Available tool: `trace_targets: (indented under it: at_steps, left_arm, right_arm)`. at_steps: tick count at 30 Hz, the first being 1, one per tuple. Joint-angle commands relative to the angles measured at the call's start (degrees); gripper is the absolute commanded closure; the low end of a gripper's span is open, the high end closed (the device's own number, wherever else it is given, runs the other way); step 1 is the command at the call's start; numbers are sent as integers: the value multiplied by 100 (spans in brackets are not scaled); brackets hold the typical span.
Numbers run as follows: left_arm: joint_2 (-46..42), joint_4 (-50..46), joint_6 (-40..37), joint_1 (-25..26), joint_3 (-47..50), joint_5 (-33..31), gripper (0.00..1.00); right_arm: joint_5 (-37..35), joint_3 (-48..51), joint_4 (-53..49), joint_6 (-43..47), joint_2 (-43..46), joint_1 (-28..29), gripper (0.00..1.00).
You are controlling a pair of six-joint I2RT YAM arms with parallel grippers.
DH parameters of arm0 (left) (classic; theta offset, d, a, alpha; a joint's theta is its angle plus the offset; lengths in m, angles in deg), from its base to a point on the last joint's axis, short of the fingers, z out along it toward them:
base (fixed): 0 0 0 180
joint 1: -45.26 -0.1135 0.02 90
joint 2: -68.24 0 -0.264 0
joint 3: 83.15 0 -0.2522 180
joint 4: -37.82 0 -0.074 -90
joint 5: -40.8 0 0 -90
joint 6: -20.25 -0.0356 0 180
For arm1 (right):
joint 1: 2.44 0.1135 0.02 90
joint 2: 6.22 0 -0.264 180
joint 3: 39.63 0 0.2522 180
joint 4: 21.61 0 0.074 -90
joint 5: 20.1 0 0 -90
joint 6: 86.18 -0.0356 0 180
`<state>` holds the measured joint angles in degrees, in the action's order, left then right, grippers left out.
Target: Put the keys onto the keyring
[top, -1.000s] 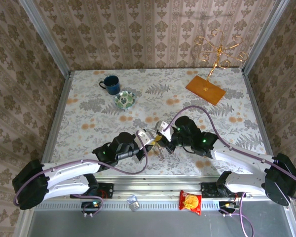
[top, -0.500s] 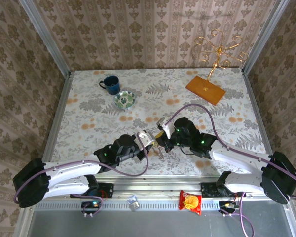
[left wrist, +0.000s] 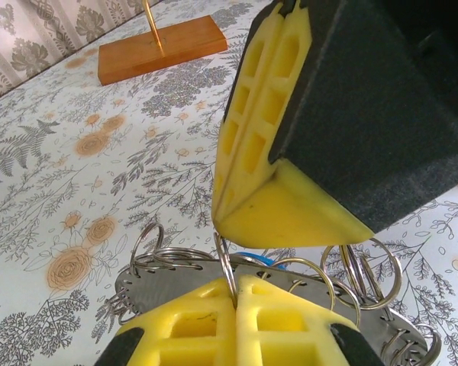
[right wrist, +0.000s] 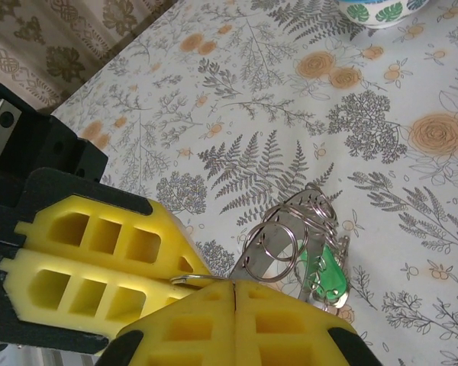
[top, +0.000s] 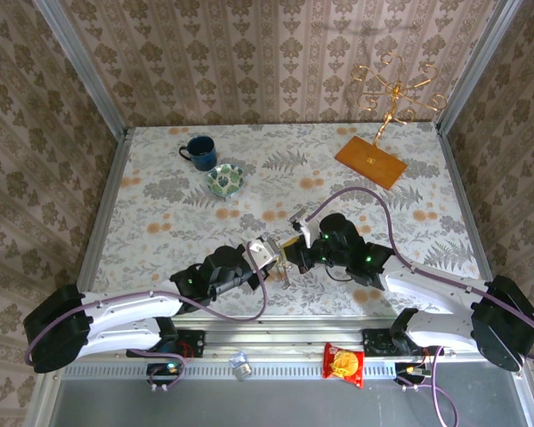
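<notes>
Yellow-foam L claw [left wrist: 235,293]: shut, tips pinching a thin wire loop of the keyring [left wrist: 164,280]; bottom centre of L wrist view.
R claw [right wrist: 234,296]: shut too, pads tight together; a bit of wire showed at its tips, prob. the same loop, not certain.
Keyring pos: lower centre of top view, between both claws; lifted off the desk [top: 160,205] or resting on it, couldn't tell.
Keyring axis: flat grey plate ran left-right across L wrist frame, just beyond L tips, small rings fanned along its edge.
Green-tag key [right wrist: 324,274]: right of centre in R wrist view, just up-right of R tips, in among the rings.
Blue tag [left wrist: 248,258]: only a sliver, behind the wire.
Nearer arm: neither; the two sets of tips nearly touched.
Next move, my guess: loop needs prying open, so the claws would pull opposite ways along the wire.
</notes>
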<state>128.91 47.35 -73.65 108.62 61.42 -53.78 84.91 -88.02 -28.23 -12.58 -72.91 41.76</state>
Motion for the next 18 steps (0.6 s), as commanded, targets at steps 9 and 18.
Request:
trace_targets:
  at_steps: [9, 18]
  left_arm:
    - [-99, 211, -170, 151, 128, 142, 100]
    - [-73, 281, -212, 160, 137, 80, 100]
  right_arm:
    - [74, 273, 243, -446, 50, -206, 100]
    - [316, 299, 283, -479, 12, -243, 100]
